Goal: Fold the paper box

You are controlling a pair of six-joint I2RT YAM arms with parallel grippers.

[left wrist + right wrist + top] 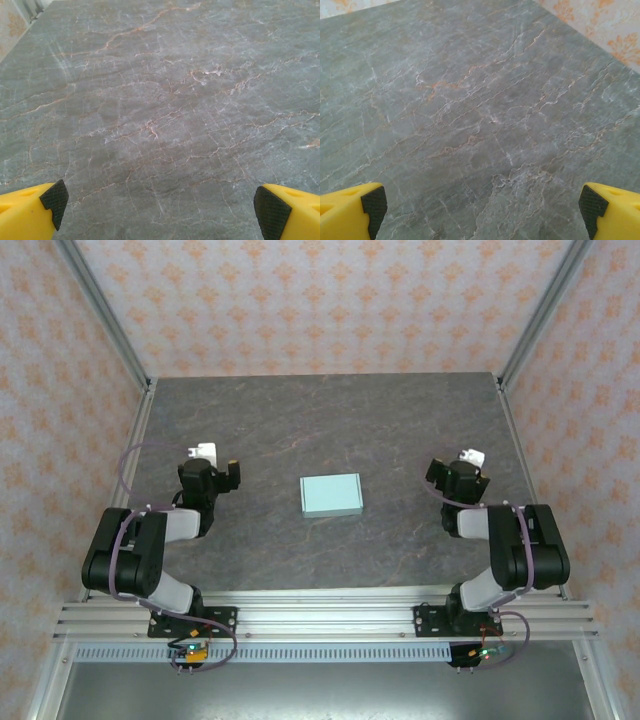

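The paper box (331, 495) is a small flat pale mint-blue rectangle lying in the middle of the grey marble table (320, 420). My left gripper (212, 462) rests well to the left of it, apart from it. My right gripper (466, 464) rests well to its right, also apart. In the left wrist view the left gripper (165, 205) is open, with yellow fingers (30, 212) wide apart over bare table. In the right wrist view the right gripper (482, 205) is open too, its black pads (374, 205) far apart with nothing between them.
Patterned orange-and-white walls (320, 300) with metal corner posts (105, 310) enclose the table on three sides. An aluminium rail (320, 615) carrying both arm bases runs along the near edge.
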